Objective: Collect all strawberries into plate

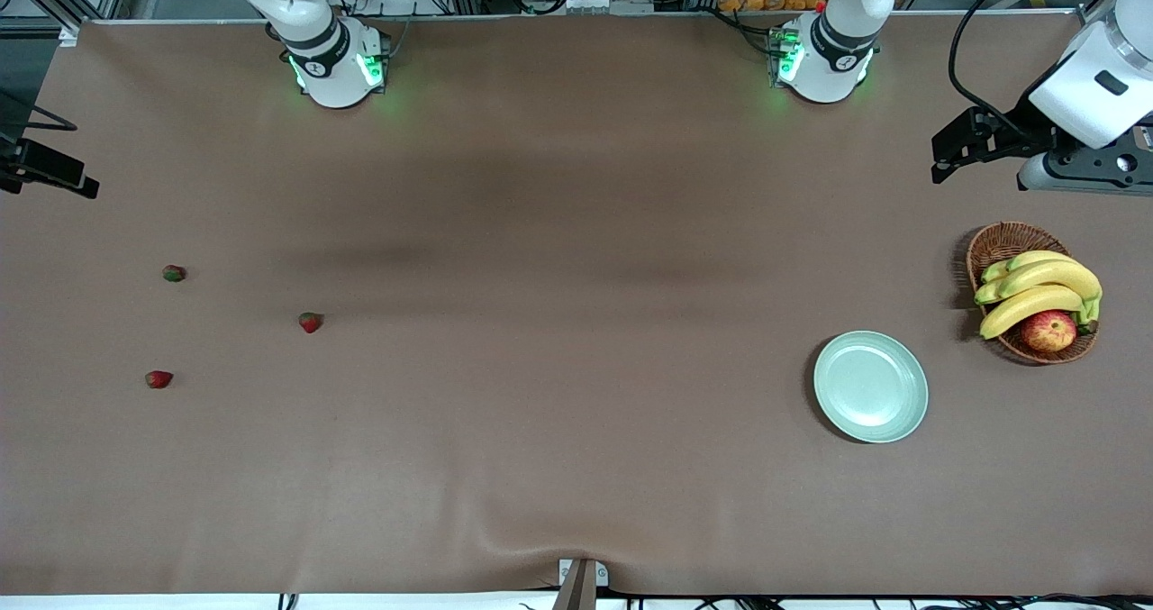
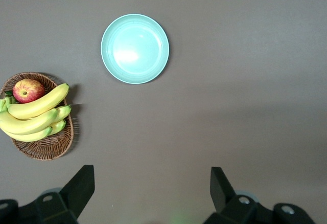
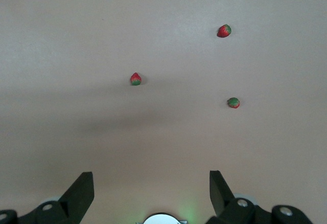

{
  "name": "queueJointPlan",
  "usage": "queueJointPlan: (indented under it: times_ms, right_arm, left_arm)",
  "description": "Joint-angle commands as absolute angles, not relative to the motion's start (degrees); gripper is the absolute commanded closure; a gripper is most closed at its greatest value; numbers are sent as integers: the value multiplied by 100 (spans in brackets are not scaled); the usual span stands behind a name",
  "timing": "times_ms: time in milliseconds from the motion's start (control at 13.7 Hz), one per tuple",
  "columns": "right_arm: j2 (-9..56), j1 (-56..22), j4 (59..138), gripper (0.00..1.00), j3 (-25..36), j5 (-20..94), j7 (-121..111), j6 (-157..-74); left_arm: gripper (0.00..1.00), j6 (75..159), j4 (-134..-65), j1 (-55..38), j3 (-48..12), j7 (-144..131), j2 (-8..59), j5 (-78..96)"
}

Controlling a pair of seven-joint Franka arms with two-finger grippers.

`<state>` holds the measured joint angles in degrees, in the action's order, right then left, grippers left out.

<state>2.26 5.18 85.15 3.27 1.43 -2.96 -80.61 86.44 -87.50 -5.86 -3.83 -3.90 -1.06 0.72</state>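
Note:
Three strawberries lie on the brown table toward the right arm's end: a darker, greener one (image 1: 174, 273), one nearer the table's middle (image 1: 310, 323) and one nearest the front camera (image 1: 158, 379). The right wrist view shows them apart from one another (image 3: 233, 102) (image 3: 135, 79) (image 3: 224, 30). The mint-green plate (image 1: 870, 386) (image 2: 135, 48) lies empty toward the left arm's end. My left gripper (image 1: 941, 159) (image 2: 152, 183) is open and empty, high over the table's left-arm end. My right gripper (image 1: 54, 173) (image 3: 152, 183) is open and empty, high over the table's right-arm end.
A wicker basket (image 1: 1000, 245) (image 2: 46, 147) with bananas (image 1: 1036, 290) and a red-yellow apple (image 1: 1048, 330) stands beside the plate, toward the left arm's end. The brown cloth has a fold at its front edge (image 1: 531, 538).

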Motion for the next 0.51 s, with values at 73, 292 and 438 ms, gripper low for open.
queueJointPlan:
  times_ms: [73, 292, 438]
  right_arm:
    - [185, 589, 8543, 0, 272, 53, -316, -8095]
    - [272, 598, 8587, 0, 272, 26, -325, -8295]
    - [491, 667, 8727, 0, 272, 18, -325, -8786]
  left_arm:
    - [0, 8552, -8684, -580, -395, -325, -97, -87]
    - [0, 8543, -8675, -571, -396, -273, -97, -123]
    - [0, 8543, -8657, -580, -387, -264, -79, -123]
